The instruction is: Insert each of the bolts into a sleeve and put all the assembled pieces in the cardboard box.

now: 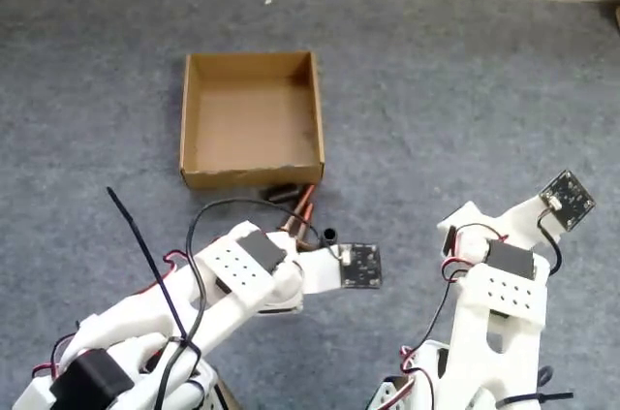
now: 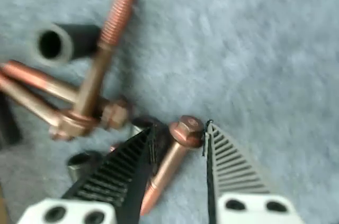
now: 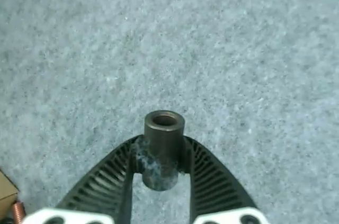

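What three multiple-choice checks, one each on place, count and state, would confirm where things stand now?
1. Where do the loose bolts lie? A) in the cardboard box B) on the carpet beside the box C) stacked on its rim
2. How many pieces are in the box? A) none B) two C) four
3. What does the right tool grip? A) nothing B) a bolt C) a dark sleeve
Answers: 1 B, they pile just outside its near wall; 2 A, its floor is bare; 3 C, the sleeve stands clamped in it.
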